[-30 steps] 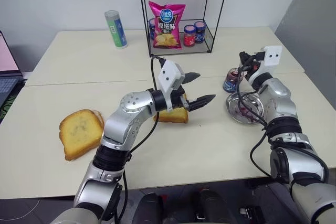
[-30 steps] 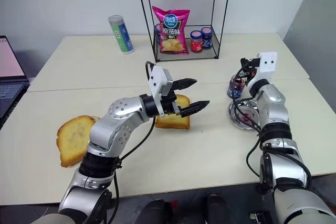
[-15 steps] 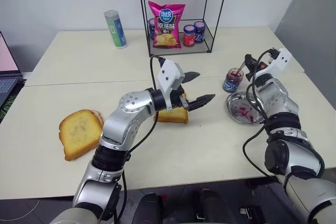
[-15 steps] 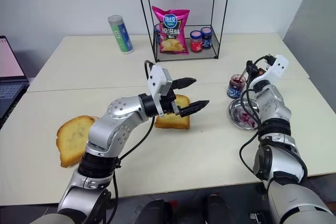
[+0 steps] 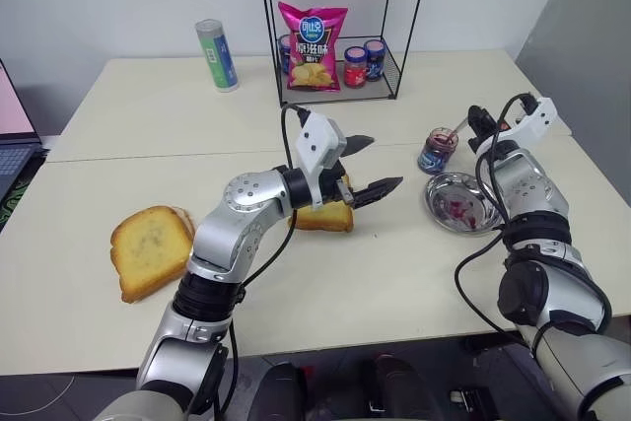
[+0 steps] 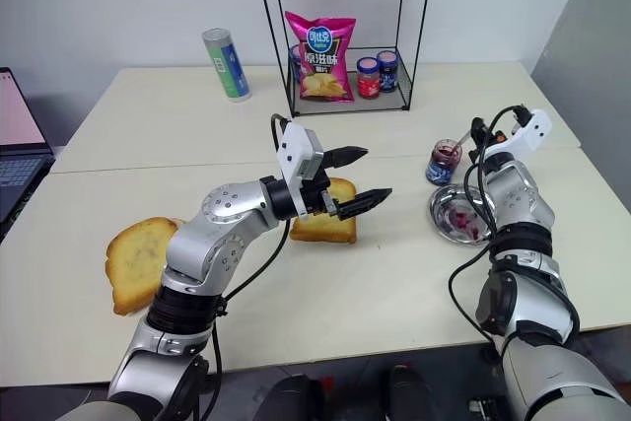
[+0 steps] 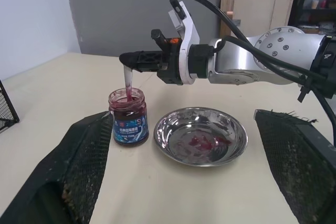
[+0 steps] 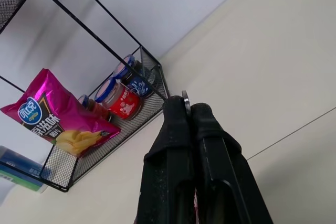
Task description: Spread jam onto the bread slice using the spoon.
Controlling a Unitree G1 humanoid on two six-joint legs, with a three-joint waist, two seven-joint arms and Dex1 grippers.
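- The bread slice [image 5: 325,214] is partly hidden behind the left gripper [image 5: 367,167].
- The spoon [image 7: 128,81] has its bowl down in the jam jar [image 7: 128,116], so the bowl cannot be seen.
- A laptop [image 5: 12,135] at 9 o'clock is cut off by the picture's edge.
- The large words on the chip bag [image 5: 312,44] can be read.

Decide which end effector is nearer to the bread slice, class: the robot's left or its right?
Left. The left end effector hovers open right over the bread slice. The right end effector is far off to the side, above the jam jar, shut on the spoon.
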